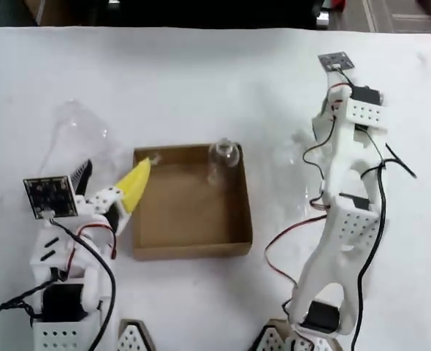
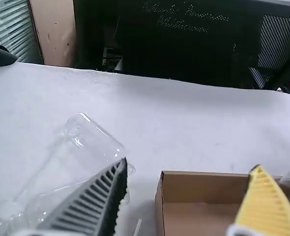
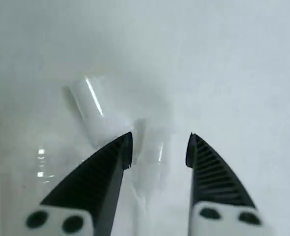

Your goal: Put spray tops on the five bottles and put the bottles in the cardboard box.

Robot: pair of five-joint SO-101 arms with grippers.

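Note:
A shallow cardboard box [image 1: 234, 212] lies mid-table. One clear bottle [image 1: 223, 157] stands upright in its far right corner, without a spray top. My left gripper [image 1: 115, 167] hovers open by the box's far left corner [image 2: 184, 189]. Its yellow finger [image 2: 263, 206] is over the box and its grey finger [image 2: 98, 201] is over clear bottles [image 2: 81, 147] lying on the table. My right gripper [image 3: 159, 139] points down at the table right of the box, open, with a white spray top [image 3: 152, 157] between its fingertips. A second white spray top [image 3: 88, 105] lies just beside it.
The table [image 1: 201, 80] is white, so the clear bottles [image 1: 77, 128] at the left and the spray tops [image 1: 299, 142] at the right are faint. The right arm [image 1: 343, 219] with its loose wires stretches along the right side. Dark furniture stands beyond the far edge.

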